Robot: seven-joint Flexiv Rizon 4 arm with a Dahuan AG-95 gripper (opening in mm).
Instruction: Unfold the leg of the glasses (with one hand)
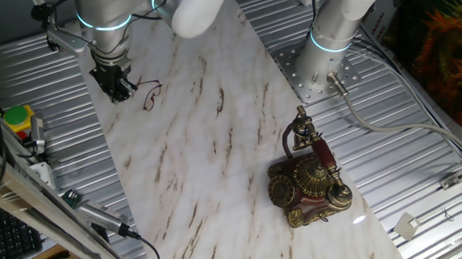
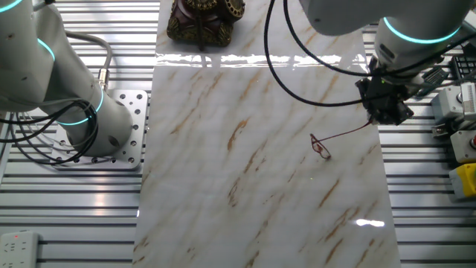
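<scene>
The glasses [image 1: 149,96] are a thin dark reddish-brown wire frame held up in the air above the marble board, near its far left edge. In the other fixed view the glasses [image 2: 320,147] show near the board's right edge. One leg [image 2: 346,132] stretches out straight from the frame towards the hand. The hand, my black gripper [image 1: 118,93], hangs low over the board's edge under the arm's cyan ring. It also shows in the other fixed view [image 2: 388,117]. Its fingers look closed together, and the tip of the leg reaches them. The contact itself is too small to see clearly.
An ornate antique telephone [image 1: 308,181] stands on the marble board [image 1: 212,168], towards its right side. A second arm's base [image 1: 328,47] is bolted down at the back. A yellow box with a green and red button [image 1: 16,120] and cables lie off the board at the left.
</scene>
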